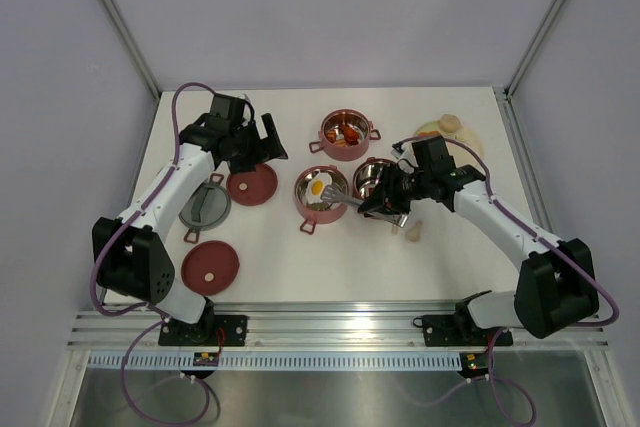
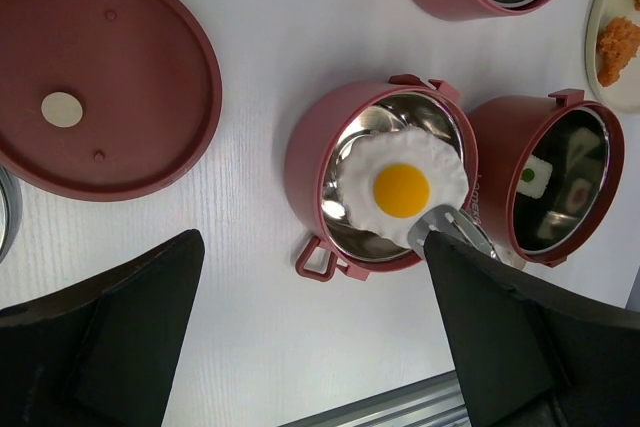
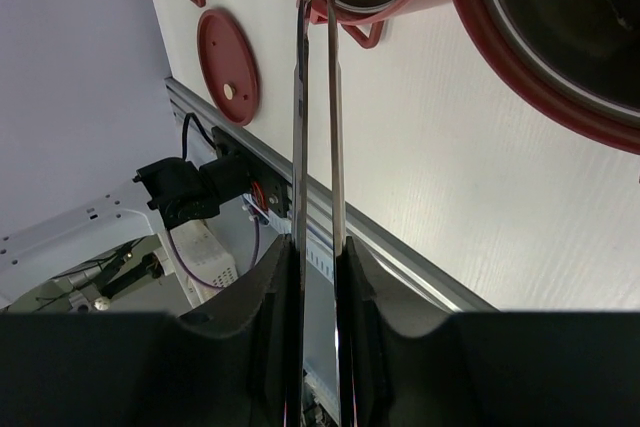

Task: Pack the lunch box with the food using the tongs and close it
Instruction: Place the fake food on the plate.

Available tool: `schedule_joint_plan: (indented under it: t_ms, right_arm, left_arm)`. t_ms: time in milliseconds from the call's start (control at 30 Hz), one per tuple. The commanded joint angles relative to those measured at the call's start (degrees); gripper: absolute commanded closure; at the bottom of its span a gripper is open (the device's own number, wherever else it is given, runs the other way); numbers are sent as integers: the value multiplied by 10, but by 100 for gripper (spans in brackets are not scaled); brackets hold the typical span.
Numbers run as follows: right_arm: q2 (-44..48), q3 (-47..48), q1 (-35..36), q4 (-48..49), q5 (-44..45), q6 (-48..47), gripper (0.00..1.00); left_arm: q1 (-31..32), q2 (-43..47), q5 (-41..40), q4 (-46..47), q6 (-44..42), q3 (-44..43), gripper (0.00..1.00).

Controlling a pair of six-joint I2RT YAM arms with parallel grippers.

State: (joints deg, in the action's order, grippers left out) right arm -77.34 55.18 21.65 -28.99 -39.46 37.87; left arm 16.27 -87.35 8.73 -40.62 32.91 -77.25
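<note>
The lunch box stands apart as three dark-red bowls. The middle bowl [image 1: 306, 205] [image 2: 300, 162] holds a fried egg [image 1: 319, 188] [image 2: 400, 185]. My right gripper [image 1: 395, 203] [image 3: 318, 257] is shut on the silver tongs [image 1: 345, 197] [image 3: 315, 97], squeezing both arms nearly together. The tongs' tips [image 2: 450, 223] pinch the egg's edge over that bowl. A second bowl [image 1: 373, 177] [image 2: 495, 147] with small white pieces sits right of it. The far bowl [image 1: 345, 134] holds orange food. My left gripper [image 1: 255, 147] [image 2: 310, 247] hangs open and empty over the table, left of the bowls.
Two dark-red lids [image 1: 252, 184] [image 1: 210, 267] and a grey lid [image 1: 205, 205] lie on the left. A cream plate [image 1: 470, 137] with food pieces sits at the far right. One beige piece [image 1: 413, 231] lies on the table under the right arm. The metal rail [image 1: 330, 322] borders the near edge.
</note>
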Motion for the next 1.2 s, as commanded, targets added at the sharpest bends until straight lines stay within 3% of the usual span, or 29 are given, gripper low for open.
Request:
schedule_joint_plan:
  t_ms: [0,100,167,300,1033,1133,1167]
  right_arm:
    - [-6,32,10,14,-1,-2,100]
    - [-13,34,15,13,-4,-2,99]
    - [-13,34,15,15,-3,-2,78]
    - [-8,35,15,16,2,0,60]
    - [56,40,15,-62,45,-16,47]
    - [69,44,15,-71,47,-17,50]
    - [74,47,15,-75,48,-17,57]
  left_arm:
    - [-3,24,1,16,-2,-6,3]
    - [-3,24,1,17,-1,-4,3]
    - [-3,24,1,18,-1,-3,3]
    - [-3,25,1,19,-1,-1,3]
    - [-3,27,11,30,1,7,3]
    - [-3,26,15,32,4,9,3]
    - [-3,26,16,32,3,9,3]
